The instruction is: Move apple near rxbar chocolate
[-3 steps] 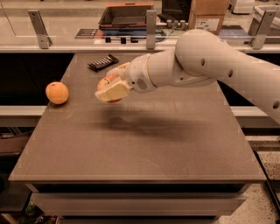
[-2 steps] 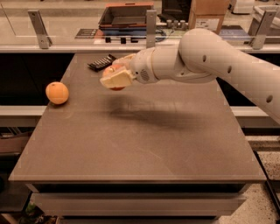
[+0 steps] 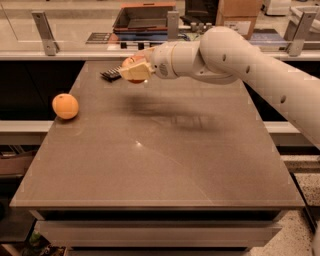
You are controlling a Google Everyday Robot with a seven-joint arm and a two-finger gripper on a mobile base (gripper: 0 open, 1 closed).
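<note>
An orange (image 3: pixel 65 106) sits alone at the left edge of a grey-brown table (image 3: pixel 165 165) that fills the middle of the frame, its far edge lying under the gripper (image 3: pixel 134 71) at upper centre-left. Along the top runs a pale counter (image 3: pixel 75 50) with metal brackets at upper left (image 3: pixel 45 32), centre (image 3: pixel 173 22) and right (image 3: pixel 299 27), bearing a dark tray (image 3: pixel 145 17) and a cardboard box (image 3: pixel 240 15). Speckled floor (image 3: pixel 305 200) shows at lower right.
</note>
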